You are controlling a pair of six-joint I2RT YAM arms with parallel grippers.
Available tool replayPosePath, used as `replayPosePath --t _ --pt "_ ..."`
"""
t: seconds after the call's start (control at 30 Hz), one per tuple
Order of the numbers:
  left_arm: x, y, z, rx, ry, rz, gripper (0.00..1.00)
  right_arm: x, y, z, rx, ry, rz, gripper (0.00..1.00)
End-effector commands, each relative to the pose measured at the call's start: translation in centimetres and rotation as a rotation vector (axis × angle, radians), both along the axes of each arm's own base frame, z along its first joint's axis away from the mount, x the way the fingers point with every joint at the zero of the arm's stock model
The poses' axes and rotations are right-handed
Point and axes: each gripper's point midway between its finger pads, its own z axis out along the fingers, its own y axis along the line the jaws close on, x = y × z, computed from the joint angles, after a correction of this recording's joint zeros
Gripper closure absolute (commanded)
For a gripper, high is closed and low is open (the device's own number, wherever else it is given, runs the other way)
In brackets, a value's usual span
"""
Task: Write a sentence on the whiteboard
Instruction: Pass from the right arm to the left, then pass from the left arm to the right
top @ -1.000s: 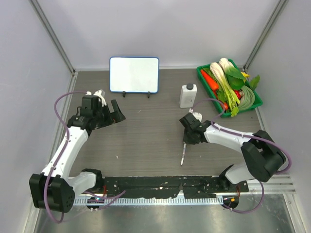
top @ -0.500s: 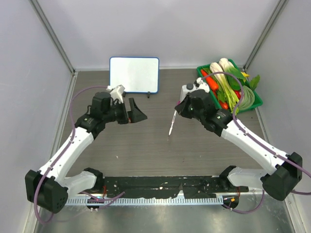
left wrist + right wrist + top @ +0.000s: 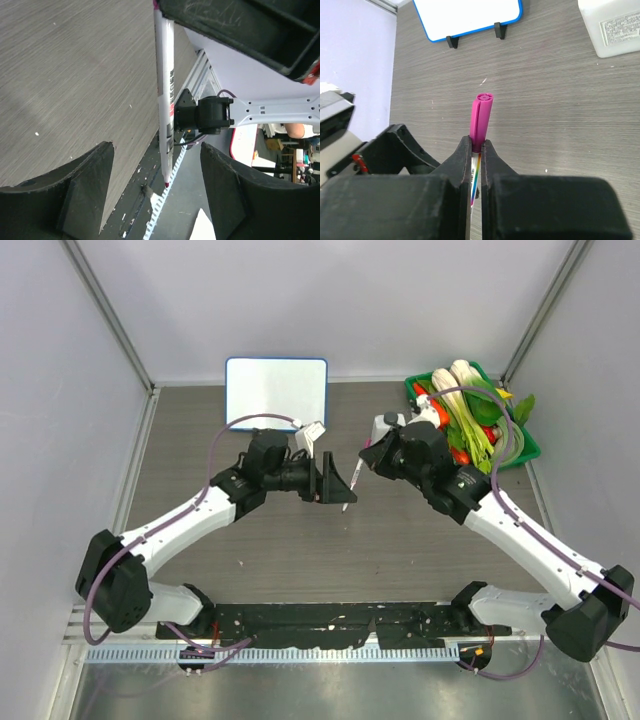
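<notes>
The whiteboard stands upright at the back of the table on two black feet. Its face is blank white, and no sentence is in view. My right gripper is shut on a marker above mid-table. In the right wrist view the magenta cap sticks out past that gripper. My left gripper is open. Its jaws stand either side of the marker's white barrel with a gap on both sides. The barrel's small magenta end lies just past the left gripper.
A white bottle stands just behind the right gripper, right of the whiteboard. A green tray of vegetables fills the back right corner. Pale walls close in the table on three sides. A black rail runs along the near edge.
The right gripper has lifted the marker off the table and carried it back toward the bottle. The left arm has swung right until its open jaws bracket the marker.
</notes>
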Motion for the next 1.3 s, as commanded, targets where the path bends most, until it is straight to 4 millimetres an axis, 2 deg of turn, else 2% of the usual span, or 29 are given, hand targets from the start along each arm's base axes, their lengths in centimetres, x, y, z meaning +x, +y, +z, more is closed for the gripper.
replayPosePath --t 0.0,0.07,0.23,0.3,0.33,0.43,0.47,0.5,0.53,0.6,0.63,0.83,0.9,1.03,1.1,1.23,1.27 --pt "-0.4 -1.8 2.4 -0.078 -0.059 -0.053 0.30 0.0 -0.5 3.2 0.075 -0.075 -0.039 0.99" --pt "-0.8 -2.3 2.1 -0.078 -0.055 -0.066 0.38 0.0 -0.6 3.3 0.075 -0.077 -0.042 0.99" --pt "-1.0 -2.6 1.7 -0.083 -0.028 -0.077 0.76 -0.1 -1.0 3.0 0.085 -0.063 -0.069 0.99" --pt "-1.0 -2.6 1.8 -0.084 -0.028 -0.073 0.95 -0.1 -1.2 3.1 0.090 -0.068 -0.078 0.99" --pt "-1.0 -2.6 1.9 -0.085 -0.030 -0.070 1.00 -0.2 -1.1 3.2 0.089 -0.069 -0.068 0.97" --pt "-0.7 -2.2 2.3 -0.076 -0.047 -0.043 1.00 -0.7 -0.4 4.0 0.088 -0.097 -0.003 0.87" --pt "-0.5 -2.0 2.3 -0.066 -0.053 -0.029 1.00 -0.8 -0.3 4.2 0.091 -0.108 0.011 0.62" --pt "-0.2 -1.9 2.7 -0.062 -0.069 -0.015 1.00 -1.1 -0.3 4.5 0.093 -0.120 0.025 0.53" --pt "-0.2 -1.6 2.6 -0.043 -0.068 -0.012 1.00 -1.2 -0.4 4.7 0.094 -0.127 0.026 0.34" --pt "-0.1 -1.3 2.9 -0.026 -0.084 -0.010 1.00 -1.7 -0.5 4.9 0.087 -0.147 0.053 0.11" --pt "0.0 -1.0 3.0 -0.015 -0.086 -0.008 1.00 -2.0 -0.3 5.3 0.094 -0.161 0.075 0.04" --pt "0.0 1.1 5.4 0.004 -0.140 -0.023 1.00 -3.9 1.9 5.4 0.085 -0.173 0.287 0.03" --pt "-0.6 1.9 6.1 0.019 -0.166 -0.053 1.00 -4.4 2.8 5.1 0.104 -0.150 0.366 0.03" --pt "-2.3 2.9 7.7 0.028 -0.214 -0.131 1.00 -6.3 4.7 6.4 0.197 -0.178 0.560 0.06" --pt "-3.4 3.1 8.2 0.018 -0.231 -0.186 1.00 -7.2 5.4 7.3 0.243 -0.205 0.633 0.09" --pt "-4.9 3.5 8.4 0.025 -0.224 -0.261 1.00 -8.6 6.3 8.8 0.311 -0.254 0.735 0.22" --pt "-5.0 3.6 8.4 0.029 -0.225 -0.270 1.00 -8.7 6.4 9.1 0.318 -0.270 0.747 0.30"
